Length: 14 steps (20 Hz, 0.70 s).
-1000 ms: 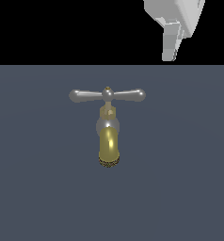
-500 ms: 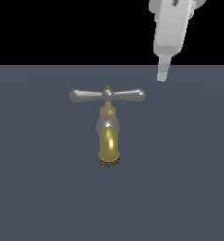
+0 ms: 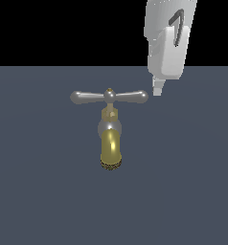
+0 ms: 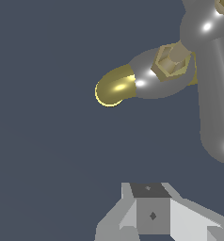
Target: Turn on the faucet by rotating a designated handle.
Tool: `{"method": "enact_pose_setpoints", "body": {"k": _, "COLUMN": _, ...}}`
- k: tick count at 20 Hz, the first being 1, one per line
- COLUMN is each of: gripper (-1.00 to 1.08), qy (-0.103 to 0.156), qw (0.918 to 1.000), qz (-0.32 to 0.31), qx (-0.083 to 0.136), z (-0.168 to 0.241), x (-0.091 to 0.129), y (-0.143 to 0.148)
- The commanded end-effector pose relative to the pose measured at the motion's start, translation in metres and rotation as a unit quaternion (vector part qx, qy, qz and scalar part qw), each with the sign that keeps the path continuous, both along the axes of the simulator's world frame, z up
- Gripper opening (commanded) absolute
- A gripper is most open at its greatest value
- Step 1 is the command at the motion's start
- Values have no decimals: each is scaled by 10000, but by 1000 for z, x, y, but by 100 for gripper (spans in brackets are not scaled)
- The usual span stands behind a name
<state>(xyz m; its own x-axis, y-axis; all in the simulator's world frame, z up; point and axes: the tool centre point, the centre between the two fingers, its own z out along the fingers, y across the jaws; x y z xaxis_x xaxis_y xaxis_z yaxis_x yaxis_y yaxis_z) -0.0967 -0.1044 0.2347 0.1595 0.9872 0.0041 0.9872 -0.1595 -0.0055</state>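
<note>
The faucet (image 3: 110,146) stands on the dark grey floor, its brass-gold spout pointing toward the camera in the exterior view. The silver handle (image 3: 108,97) is a crossbar lying level across its top, with a small brass cap in the middle. My gripper (image 3: 157,89) hangs just off the handle's knob on the exterior view's right, at about the same height, with a small gap between them. Its fingers (image 4: 151,214) look pressed together and hold nothing. In the wrist view, one thick silver arm of the handle (image 4: 215,117) and the spout (image 4: 115,88) lie beyond my fingertips.
The dark grey floor (image 3: 44,191) runs flat all around the faucet. Nothing else shows in either view.
My gripper has come down and shifted toward the exterior view's left, from the top edge of the picture to beside the handle's right knob. The faucet and handle have not moved.
</note>
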Motion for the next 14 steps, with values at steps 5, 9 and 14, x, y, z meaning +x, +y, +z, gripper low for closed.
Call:
{"method": "enact_pose_setpoints", "body": {"k": 5, "gripper": -100, "qy": -16, "qw": 9982, "qz": 594, "qx": -18, "z": -19, "x": 17, "y": 4}}
{"method": "enact_pose_setpoints", "body": {"k": 9, "gripper": -100, "qy": -22, "qw": 9964, "qz": 850, "qx": -22, "z": -27, "x": 24, "y": 7}}
{"method": "enact_pose_setpoints", "body": {"k": 14, "gripper": -100, "qy": -25, "qw": 9944, "qz": 1057, "qx": -23, "z": -34, "x": 30, "y": 10}}
